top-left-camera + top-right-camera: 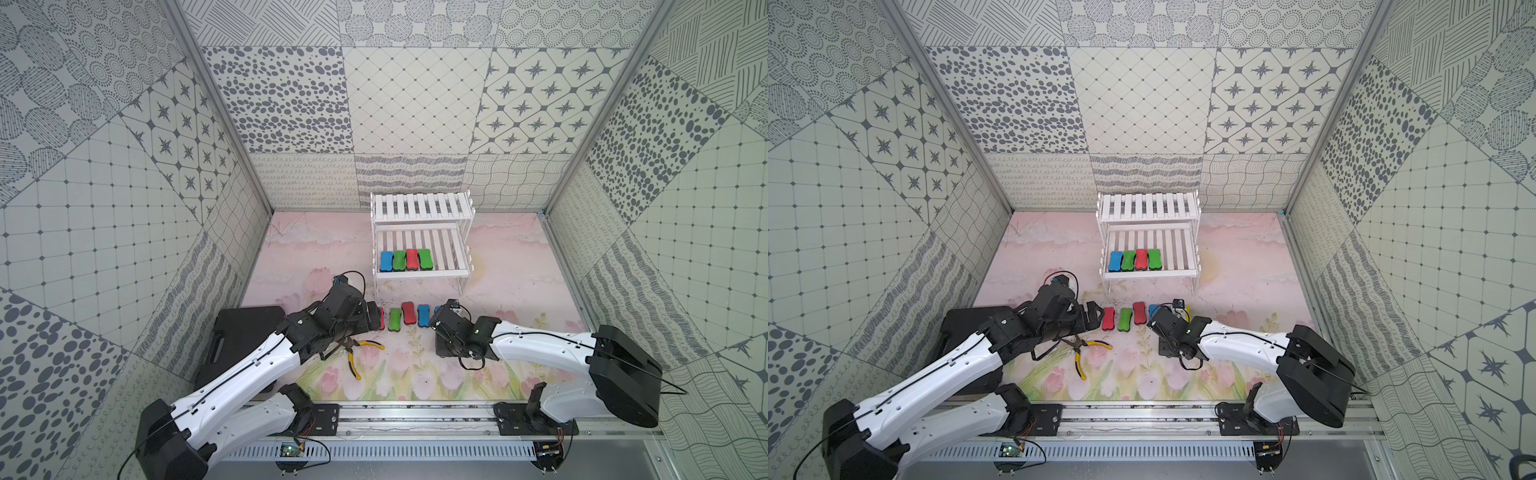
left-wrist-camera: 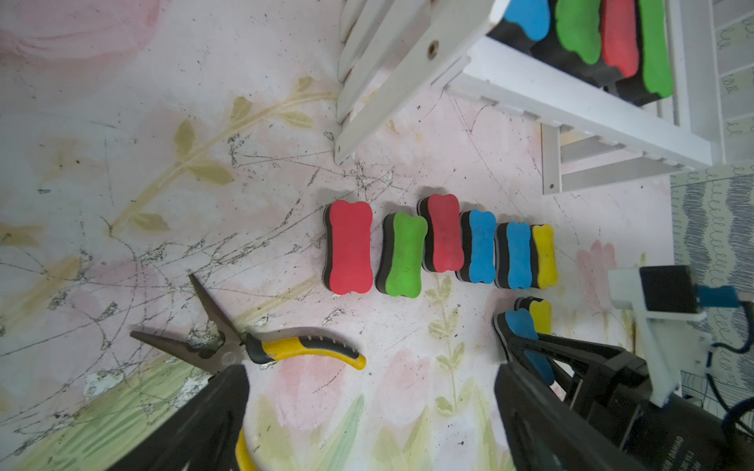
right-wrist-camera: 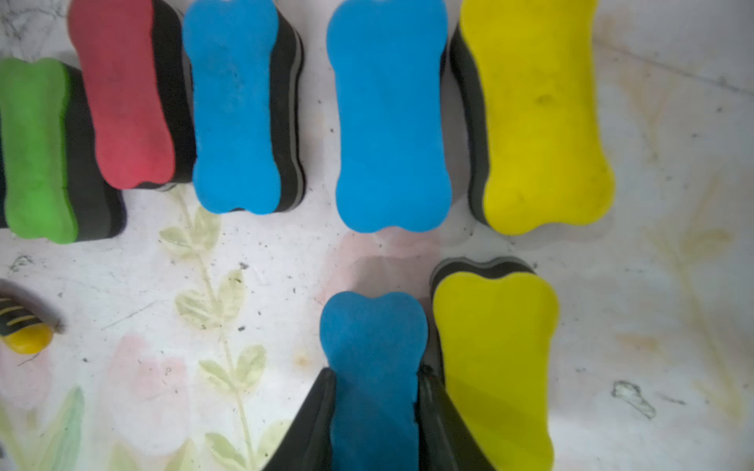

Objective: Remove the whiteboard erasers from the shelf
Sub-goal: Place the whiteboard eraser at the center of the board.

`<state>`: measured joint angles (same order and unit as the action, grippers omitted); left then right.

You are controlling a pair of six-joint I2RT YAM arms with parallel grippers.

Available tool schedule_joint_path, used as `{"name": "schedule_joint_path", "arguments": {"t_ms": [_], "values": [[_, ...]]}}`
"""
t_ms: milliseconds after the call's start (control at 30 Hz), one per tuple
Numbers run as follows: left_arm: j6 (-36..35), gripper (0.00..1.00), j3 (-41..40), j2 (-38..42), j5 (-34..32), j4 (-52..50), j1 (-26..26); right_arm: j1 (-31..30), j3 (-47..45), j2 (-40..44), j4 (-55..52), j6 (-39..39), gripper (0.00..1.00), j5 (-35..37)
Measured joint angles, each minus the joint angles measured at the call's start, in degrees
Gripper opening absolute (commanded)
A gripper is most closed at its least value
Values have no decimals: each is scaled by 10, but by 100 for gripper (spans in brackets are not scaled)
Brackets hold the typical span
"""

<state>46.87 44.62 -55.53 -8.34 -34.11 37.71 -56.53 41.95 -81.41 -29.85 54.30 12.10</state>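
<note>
The white shelf [image 1: 422, 272] stands at the back, and its lower tier carries a blue [image 1: 386, 261], a green [image 1: 399, 259], a red [image 1: 412, 258] and a green eraser [image 1: 425, 258]. Several more erasers lie in a row on the mat in front, among them a red one [image 2: 350, 246] and a green one [image 2: 402, 255]. My right gripper [image 3: 375, 391] is shut on a blue eraser [image 3: 373, 338] low over the mat, right next to a yellow eraser [image 3: 493, 346]. My left gripper [image 2: 371, 391] is open and holds nothing, left of the row.
Yellow-handled pliers [image 1: 361, 347] lie open on the mat just beside the left gripper. A black plastic case [image 1: 245, 328] sits under the left arm at the left wall. The shelf's upper tier [image 1: 419, 205] carries nothing.
</note>
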Motion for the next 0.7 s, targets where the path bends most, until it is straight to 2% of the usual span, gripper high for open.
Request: {"name": "schedule_joint_path", "arguments": {"t_ms": [167, 400, 700], "values": [[0, 99, 0, -1, 0, 0, 0, 0, 7, -10, 3, -8, 45, 1], [0, 99, 0, -6, 1, 0, 0, 0, 7, 1, 2, -12, 47, 6], [0, 99, 0, -9, 2, 0, 0, 0, 9, 94, -9, -31, 49, 36]]}}
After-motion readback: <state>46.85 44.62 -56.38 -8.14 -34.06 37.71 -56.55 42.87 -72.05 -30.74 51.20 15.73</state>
